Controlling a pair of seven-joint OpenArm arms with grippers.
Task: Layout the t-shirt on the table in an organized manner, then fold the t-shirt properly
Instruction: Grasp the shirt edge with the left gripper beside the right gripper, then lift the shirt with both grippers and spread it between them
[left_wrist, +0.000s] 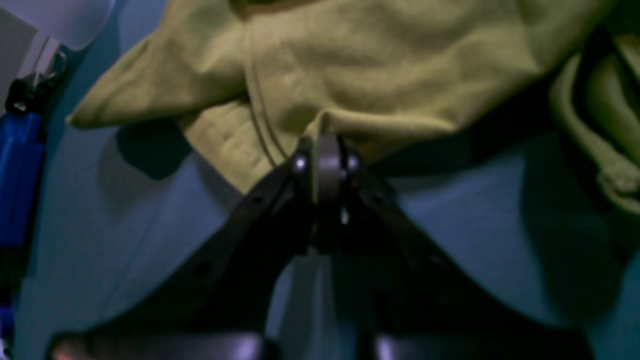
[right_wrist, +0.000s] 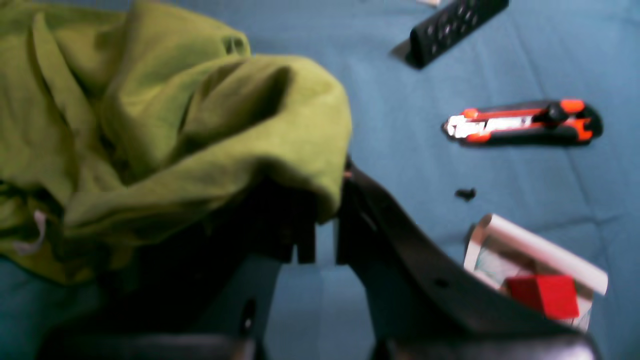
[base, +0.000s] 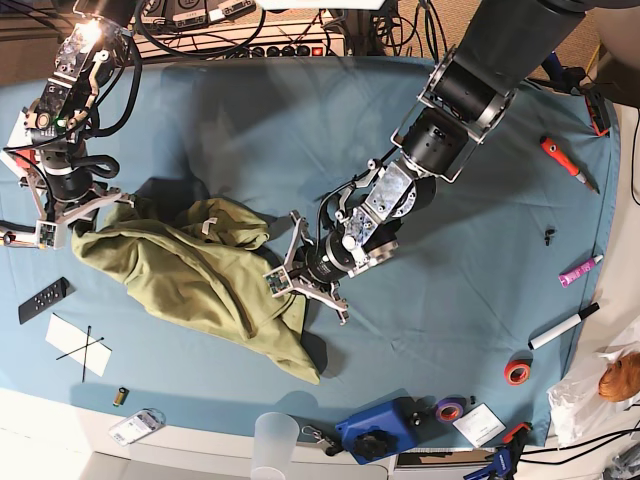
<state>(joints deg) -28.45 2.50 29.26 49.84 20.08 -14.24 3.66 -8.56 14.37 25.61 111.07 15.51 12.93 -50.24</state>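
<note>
The olive-green t-shirt (base: 200, 275) lies crumpled on the left half of the blue table (base: 480, 260). My left gripper (base: 290, 282) is at the shirt's right edge. In the left wrist view it (left_wrist: 327, 150) is shut on a fold of the t-shirt (left_wrist: 375, 65), low over the cloth. My right gripper (base: 85, 225) is at the shirt's far left corner. In the right wrist view it (right_wrist: 327, 200) holds the t-shirt (right_wrist: 150, 125), whose fabric drapes over and hides the left finger. A pale tag (right_wrist: 35, 235) shows in the folds.
By the right gripper lie an orange-and-black utility knife (right_wrist: 520, 122), a black remote (base: 45, 297) and a white paper (base: 80, 345). A red cutter (base: 565, 160), pink tube (base: 580, 270), marker (base: 560, 327) and tape rolls (base: 517, 372) lie at the right. A clear cup (base: 275, 440) and a blue object (base: 375, 430) stand at the front edge.
</note>
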